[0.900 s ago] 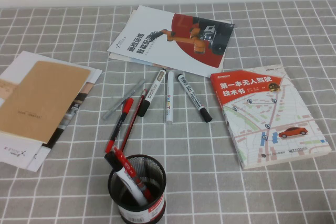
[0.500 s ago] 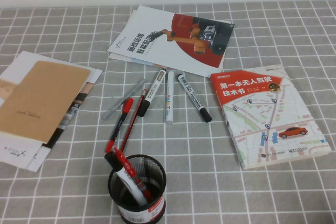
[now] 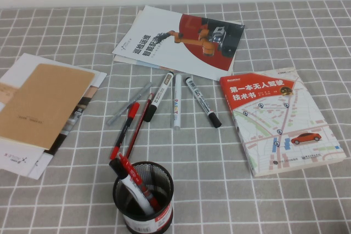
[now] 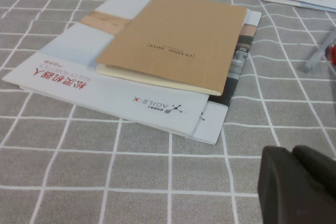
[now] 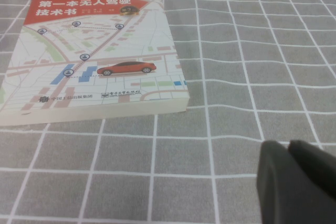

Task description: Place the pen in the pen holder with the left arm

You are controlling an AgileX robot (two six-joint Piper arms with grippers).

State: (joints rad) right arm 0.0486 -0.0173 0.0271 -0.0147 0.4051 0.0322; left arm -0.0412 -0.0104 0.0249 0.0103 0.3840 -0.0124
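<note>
The slim grey-silver translucent pen (image 3: 129, 104) lies on the grey checked desk (image 3: 274, 201), well apart from the round black wire-mesh pen holder (image 3: 143, 198). The left pincer (image 4: 299, 182) hangs closed near a tan notebook (image 4: 173, 43); the right pincer (image 5: 296, 179) looks closed beside the map-cover book (image 5: 89, 56)

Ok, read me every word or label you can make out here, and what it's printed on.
"第一本无人驾驶技术书": red band on the map-cover book.
"AGILE·X": white brochure under the brown notebook.
"松灵机器人": same brochure, in red.
"PAINT": white marker.
Too small to read: notebook print, robot-arm booklet title, label on the cup.
Left end effector, near the notebook, and right end effector, near the book: shut, no text.
</note>
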